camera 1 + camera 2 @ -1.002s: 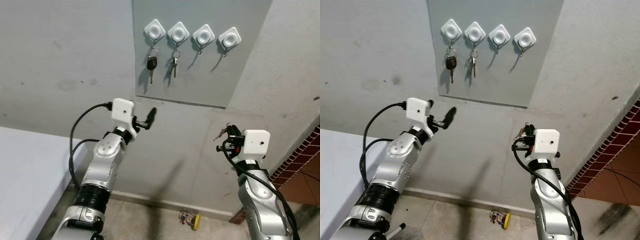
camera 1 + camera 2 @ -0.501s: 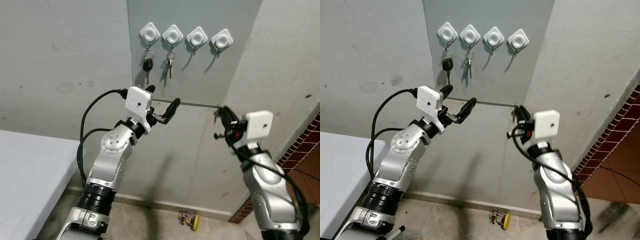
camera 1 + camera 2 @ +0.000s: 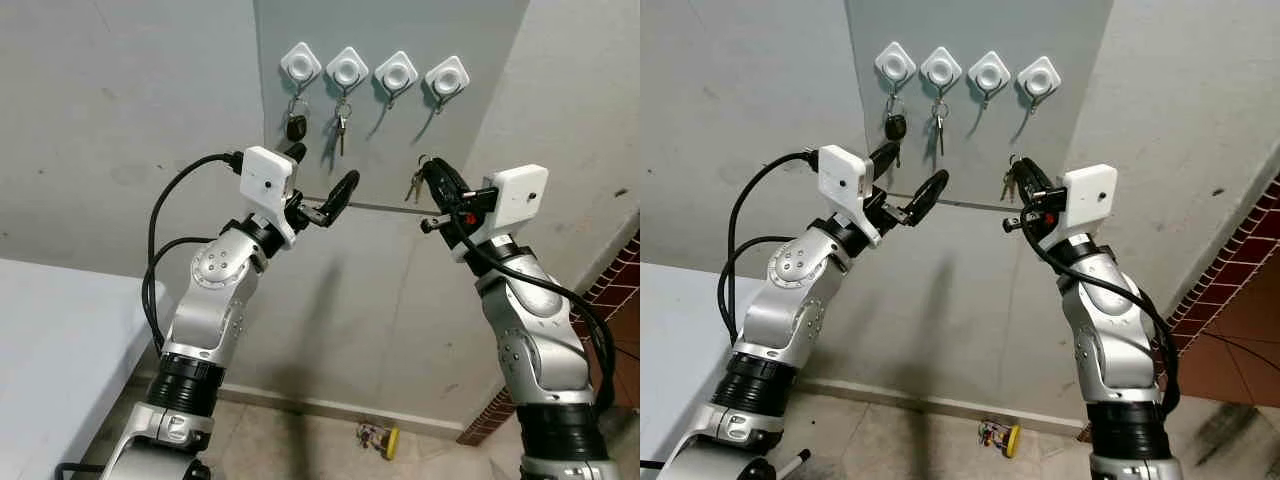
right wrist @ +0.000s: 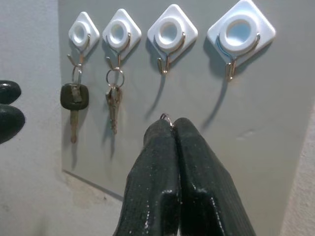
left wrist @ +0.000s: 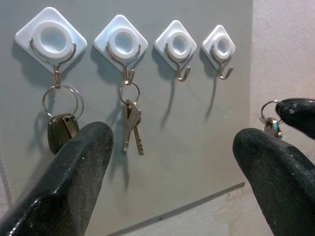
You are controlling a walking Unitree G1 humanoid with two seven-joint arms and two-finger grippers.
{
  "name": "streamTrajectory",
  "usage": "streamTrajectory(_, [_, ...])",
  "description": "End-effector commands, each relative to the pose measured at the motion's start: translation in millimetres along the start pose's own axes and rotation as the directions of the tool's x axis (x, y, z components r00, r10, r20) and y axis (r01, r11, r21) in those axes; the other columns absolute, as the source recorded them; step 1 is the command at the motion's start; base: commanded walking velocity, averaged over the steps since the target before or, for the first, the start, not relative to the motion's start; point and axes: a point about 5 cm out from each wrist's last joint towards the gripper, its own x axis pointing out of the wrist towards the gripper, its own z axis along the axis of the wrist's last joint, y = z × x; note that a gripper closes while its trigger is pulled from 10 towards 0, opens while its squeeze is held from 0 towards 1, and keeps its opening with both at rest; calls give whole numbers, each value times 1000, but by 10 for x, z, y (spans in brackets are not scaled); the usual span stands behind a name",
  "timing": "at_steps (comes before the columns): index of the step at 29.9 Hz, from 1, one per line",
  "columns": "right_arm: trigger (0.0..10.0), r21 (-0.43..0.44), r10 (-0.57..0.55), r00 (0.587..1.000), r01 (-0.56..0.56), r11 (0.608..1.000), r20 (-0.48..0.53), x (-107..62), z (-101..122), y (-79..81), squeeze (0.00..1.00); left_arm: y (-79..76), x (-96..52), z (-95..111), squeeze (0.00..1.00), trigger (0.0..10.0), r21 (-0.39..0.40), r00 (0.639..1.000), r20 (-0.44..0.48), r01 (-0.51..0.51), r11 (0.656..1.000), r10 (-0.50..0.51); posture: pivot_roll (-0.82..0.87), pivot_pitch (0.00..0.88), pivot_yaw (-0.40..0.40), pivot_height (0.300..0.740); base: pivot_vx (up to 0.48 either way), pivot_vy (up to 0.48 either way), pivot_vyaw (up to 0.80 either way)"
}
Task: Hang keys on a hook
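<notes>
Four white diamond hooks sit in a row on a grey wall panel (image 3: 480,130). A black car key (image 3: 296,127) hangs on the first hook and a small key bunch (image 3: 341,127) on the second. The third hook (image 4: 169,32) and fourth hook (image 4: 240,32) are bare. My right gripper (image 3: 432,172) is raised below the fourth hook, shut on a key ring; its keys (image 3: 415,183) dangle beside the fingers. The ring's top (image 4: 166,118) peeks above the closed fingertips. My left gripper (image 3: 320,170) is held open below the first two hooks, holding nothing.
A white surface (image 3: 50,340) lies at lower left. A small yellow object (image 3: 380,438) lies on the floor by the wall base. Red brick tiling (image 3: 615,290) runs along the right edge.
Both arms have risen toward the panel. My right gripper has carried the keys up and left, closer under the hooks. The left gripper has lifted to just below the first two hooks.
</notes>
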Motion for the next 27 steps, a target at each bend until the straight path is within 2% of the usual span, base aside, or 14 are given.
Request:
streamTrajectory(1, [10000, -4, 13, 999, -13, 1000, 34, 93, 74, -4, 0, 1, 47, 56, 0, 10000, 14, 1000, 10, 12, 1000, -12, 5, 0, -28, 740, 0, 0, 0])
streamTrajectory(11, [10000, 22, 43, 996, -45, 999, 74, 378, 115, 12, 0, -53, 114, 123, 0, 10000, 31, 998, 29, 46, 998, -47, 17, 0, -30, 740, 0, 0, 0])
streamTrajectory(27, [10000, 32, 71, 991, -75, 997, 110, 661, 177, 3, 0, -132, 108, 121, 0, 10000, 28, 997, 34, 70, 997, -71, 47, 0, -38, 740, 0, 0, 0])
